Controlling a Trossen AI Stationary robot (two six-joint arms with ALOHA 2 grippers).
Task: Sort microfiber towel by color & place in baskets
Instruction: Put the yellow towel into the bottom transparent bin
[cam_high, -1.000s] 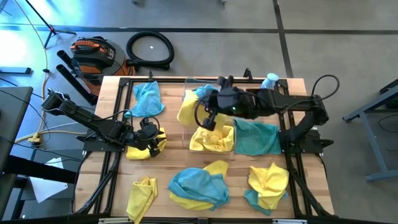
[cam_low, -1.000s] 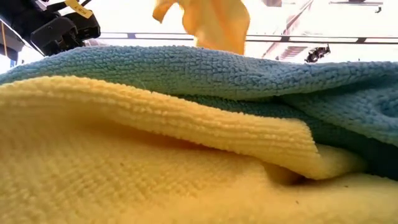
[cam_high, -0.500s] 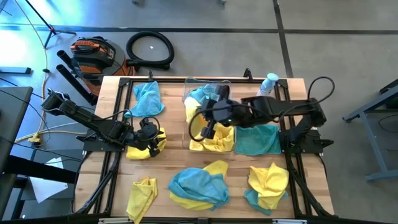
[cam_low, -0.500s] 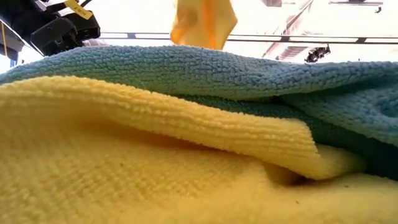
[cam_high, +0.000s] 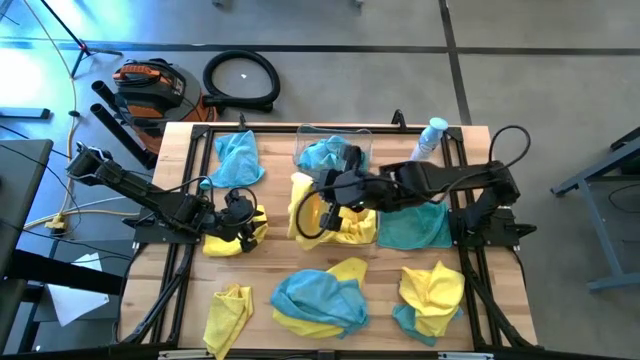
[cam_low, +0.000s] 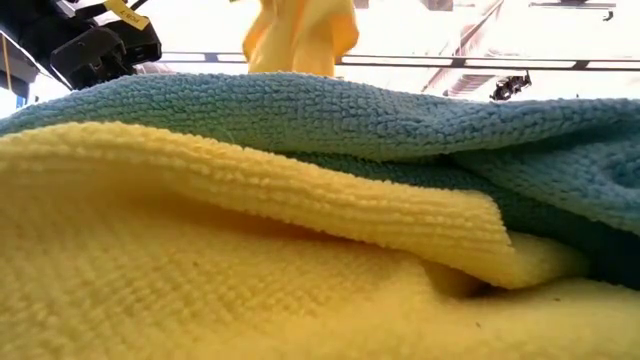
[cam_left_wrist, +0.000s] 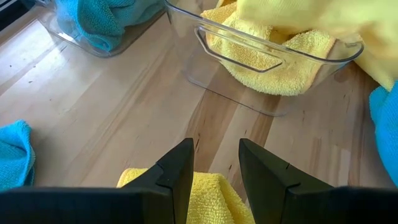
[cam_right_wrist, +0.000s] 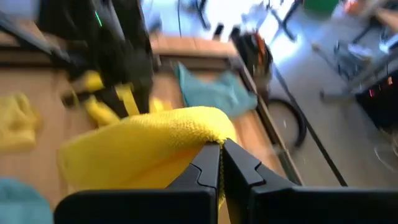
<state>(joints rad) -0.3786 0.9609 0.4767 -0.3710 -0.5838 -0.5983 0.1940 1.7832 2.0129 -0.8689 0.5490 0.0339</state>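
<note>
My right gripper (cam_high: 335, 207) hangs above the table's middle, shut on a yellow microfiber towel (cam_high: 303, 210) that dangles beside the nearer basket (cam_high: 372, 236). That basket holds yellow towels. The farther basket (cam_high: 345, 134) holds a teal towel (cam_high: 322, 153). At the table's left, my left gripper (cam_left_wrist: 211, 171) stands open just over another yellow towel (cam_left_wrist: 208, 196) lying on the wood. Whether its fingers touch that towel, I cannot tell. My right gripper pinches a bunched fold of the yellow towel (cam_right_wrist: 208, 134) between its two shut fingers (cam_right_wrist: 239, 168). The fingers slant down, coming from the table's right. The towel hangs slack below them (cam_low: 295, 40), lifted clear of the table.
Loose towels lie about: teal at the far left (cam_high: 240, 157), teal right of the nearer basket (cam_high: 412, 225), yellow at the near left (cam_high: 228, 315), mixed heaps at the near middle (cam_high: 320, 298) and near right (cam_high: 432, 290). A clear bottle (cam_high: 432, 135) stands at the far right.
My right gripper has carried the hanging yellow towel from over the farther basket toward the table's near edge and a little left, sinking slightly. The towel has swung along below it, lifted clear throughout.
</note>
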